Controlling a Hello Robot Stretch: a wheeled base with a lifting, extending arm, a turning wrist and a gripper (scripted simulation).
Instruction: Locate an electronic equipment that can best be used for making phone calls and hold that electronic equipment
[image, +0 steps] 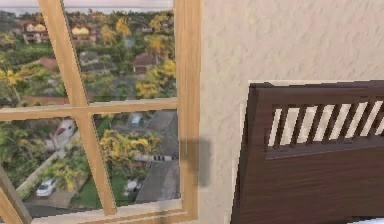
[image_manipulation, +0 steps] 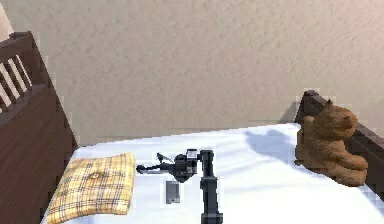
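A small grey flat slab, phone-like in shape (image_manipulation: 173, 191), lies on the white bed sheet (image_manipulation: 250, 165) just right of a yellow plaid pillow (image_manipulation: 97, 186). My arm rises from the arm side view's bottom edge, and the gripper (image_manipulation: 148, 168) reaches left over the sheet just above the slab. I cannot tell whether the gripper touches the slab or holds anything.
A brown teddy bear (image_manipulation: 330, 142) sits on the bed at the arm side view's right. The dark wooden headboard (image_manipulation: 30, 130) stands at the left and appears again at the forward view's right (image: 310, 150). A wood-framed window (image: 95, 110) is set in the beige wall ahead.
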